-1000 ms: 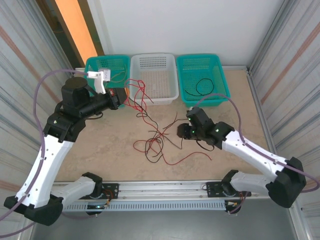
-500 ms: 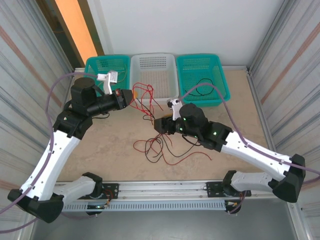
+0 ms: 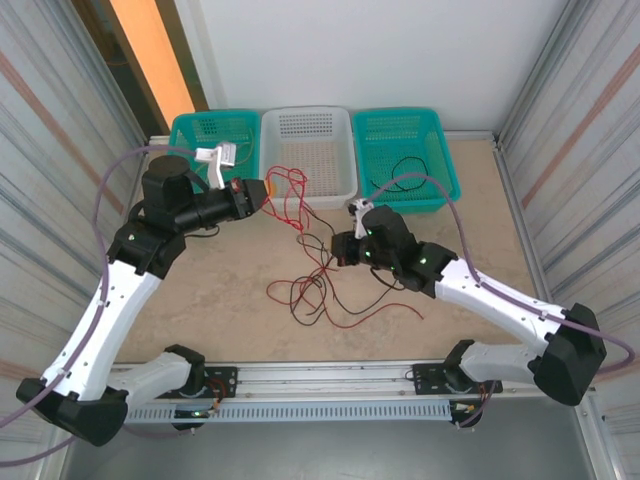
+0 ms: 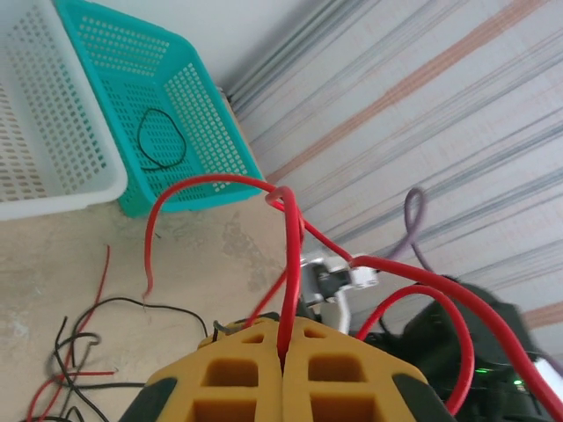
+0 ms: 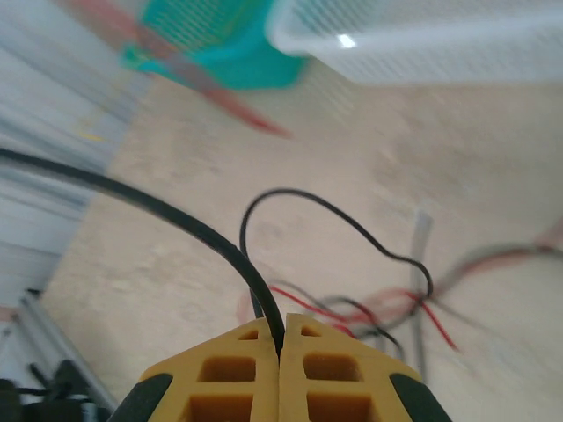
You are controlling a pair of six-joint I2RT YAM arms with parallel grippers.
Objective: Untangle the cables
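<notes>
- The cables (image 3: 312, 288) lie tangled in the middle of the tabletop (image 3: 200, 290), with strands rising toward both claws.
- The left claw (image 4: 283, 338), near the white basket (image 3: 330, 190) at the far edge, is clamped on a red cable (image 4: 292, 237).
- The right claw (image 5: 280, 338), just right of the tangle, is clamped on a black cable (image 5: 198, 230).

A: Right wrist view: which parts are unclear?
B: The red cable (image 5: 189, 75) and the teal basket (image 5: 224, 44) are smeared by blur; the white basket (image 5: 422, 44) is cut by the top edge; the black cable (image 5: 132, 198) runs off the left edge; the right gripper (image 5: 280, 330) is cropped below its pads.
A: And elsewhere?
B: Left wrist view: the left gripper (image 4: 283, 338) is cropped at the bottom edge; top view: the crossings in the tangle (image 3: 315, 285) are too small to tell apart.
</notes>
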